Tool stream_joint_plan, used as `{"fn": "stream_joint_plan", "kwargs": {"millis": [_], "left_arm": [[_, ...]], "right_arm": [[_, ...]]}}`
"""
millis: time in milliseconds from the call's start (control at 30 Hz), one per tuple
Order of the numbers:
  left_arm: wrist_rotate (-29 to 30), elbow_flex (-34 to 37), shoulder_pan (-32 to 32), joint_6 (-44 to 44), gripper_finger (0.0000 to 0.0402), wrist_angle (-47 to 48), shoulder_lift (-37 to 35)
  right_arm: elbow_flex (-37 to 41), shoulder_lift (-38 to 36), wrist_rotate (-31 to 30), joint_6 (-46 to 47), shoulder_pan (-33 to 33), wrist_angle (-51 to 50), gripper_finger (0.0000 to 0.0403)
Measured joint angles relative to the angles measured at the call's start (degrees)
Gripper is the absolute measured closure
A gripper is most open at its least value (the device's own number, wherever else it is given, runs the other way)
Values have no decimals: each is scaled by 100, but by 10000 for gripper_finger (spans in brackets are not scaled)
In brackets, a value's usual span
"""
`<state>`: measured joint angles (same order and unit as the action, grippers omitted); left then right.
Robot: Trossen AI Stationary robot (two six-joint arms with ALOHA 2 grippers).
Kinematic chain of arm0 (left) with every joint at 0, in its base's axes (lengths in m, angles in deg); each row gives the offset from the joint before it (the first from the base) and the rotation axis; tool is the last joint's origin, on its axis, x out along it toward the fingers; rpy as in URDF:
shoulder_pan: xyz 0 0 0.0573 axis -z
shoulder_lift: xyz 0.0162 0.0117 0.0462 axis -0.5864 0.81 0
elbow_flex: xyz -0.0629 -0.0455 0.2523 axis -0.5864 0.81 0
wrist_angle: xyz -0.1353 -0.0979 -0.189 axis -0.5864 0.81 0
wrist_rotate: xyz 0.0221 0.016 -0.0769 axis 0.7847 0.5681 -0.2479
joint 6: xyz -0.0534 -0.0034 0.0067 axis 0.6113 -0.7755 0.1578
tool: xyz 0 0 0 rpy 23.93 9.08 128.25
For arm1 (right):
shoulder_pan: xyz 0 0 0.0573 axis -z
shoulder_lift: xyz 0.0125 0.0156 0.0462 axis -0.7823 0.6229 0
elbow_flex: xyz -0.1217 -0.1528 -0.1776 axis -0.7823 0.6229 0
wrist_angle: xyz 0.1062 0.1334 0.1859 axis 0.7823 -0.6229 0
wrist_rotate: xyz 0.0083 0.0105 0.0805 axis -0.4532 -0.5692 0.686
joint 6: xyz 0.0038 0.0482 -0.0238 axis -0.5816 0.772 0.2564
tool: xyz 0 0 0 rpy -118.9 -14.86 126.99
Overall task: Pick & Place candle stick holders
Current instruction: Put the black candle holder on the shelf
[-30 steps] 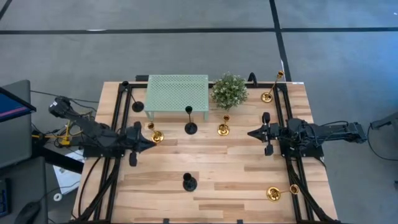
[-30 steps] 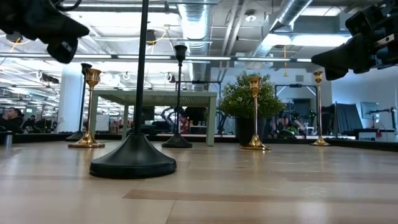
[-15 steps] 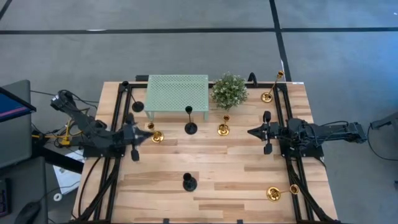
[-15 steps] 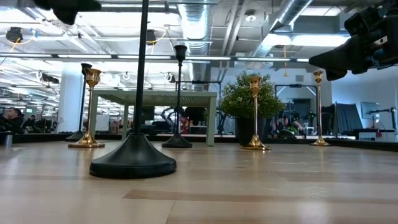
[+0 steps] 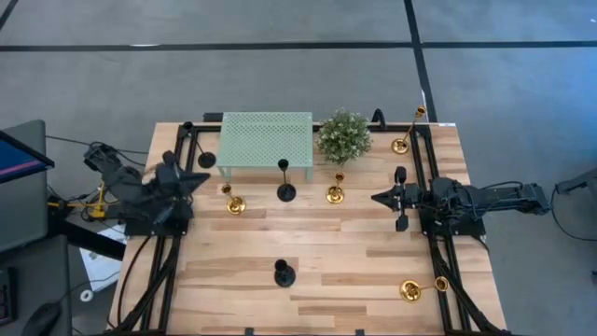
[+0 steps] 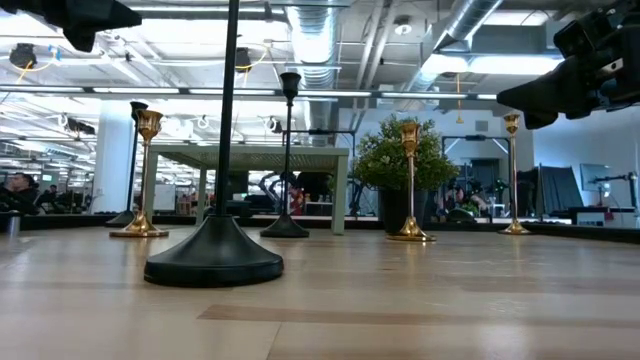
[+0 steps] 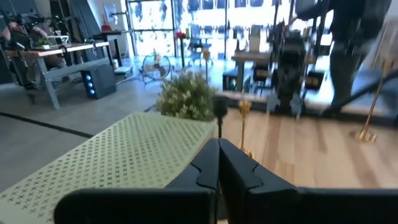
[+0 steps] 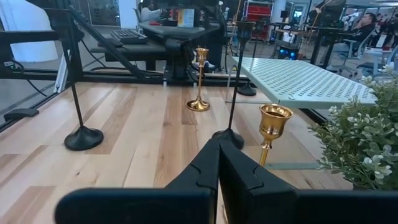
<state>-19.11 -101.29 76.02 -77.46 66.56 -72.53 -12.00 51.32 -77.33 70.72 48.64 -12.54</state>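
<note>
Seven candle stick holders stand on the wooden table. The three black ones are at the mint table's left [image 5: 206, 159], in front of that table [image 5: 285, 191] and near the front edge [image 5: 283, 274]. The four gold ones are left of centre [image 5: 233, 203], at the centre [image 5: 335, 193], at the far right [image 5: 401, 143] and at the near right [image 5: 410, 289]. My left gripper [image 5: 201, 177] is shut and empty, raised over the table's left edge near the left black holder. My right gripper [image 5: 376, 198] is shut and empty, raised right of the centre gold holder.
A mint-green mesh-top little table [image 5: 266, 140] stands at the far middle, with a bushy potted plant [image 5: 344, 135] to its right. Black frame rails [image 5: 177, 233] run along the left and right sides. Bare wood lies between the centre holders and the front black holder.
My left gripper has drawn back from the left gold holder toward the table's left and far edges, rising and turning toward the mint table. It stays shut. The holders have kept their places.
</note>
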Motion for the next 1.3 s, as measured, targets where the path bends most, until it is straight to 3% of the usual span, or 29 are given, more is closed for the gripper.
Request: {"fn": "stream_joint_plan", "kwargs": {"millis": [500, 1133, 1300], "left_arm": [[56, -40, -66, -207, 398, -51, 544], [194, -40, -66, -463, 398, -220, 2229], [779, -40, -66, -482, 398, -276, 2264]], "right_arm": [[-1, -4, -273, -10, 2, -19, 403], [-1, -4, -283, -13, 2, -6, 403], [-1, -4, -283, -13, 4, -3, 403]]}}
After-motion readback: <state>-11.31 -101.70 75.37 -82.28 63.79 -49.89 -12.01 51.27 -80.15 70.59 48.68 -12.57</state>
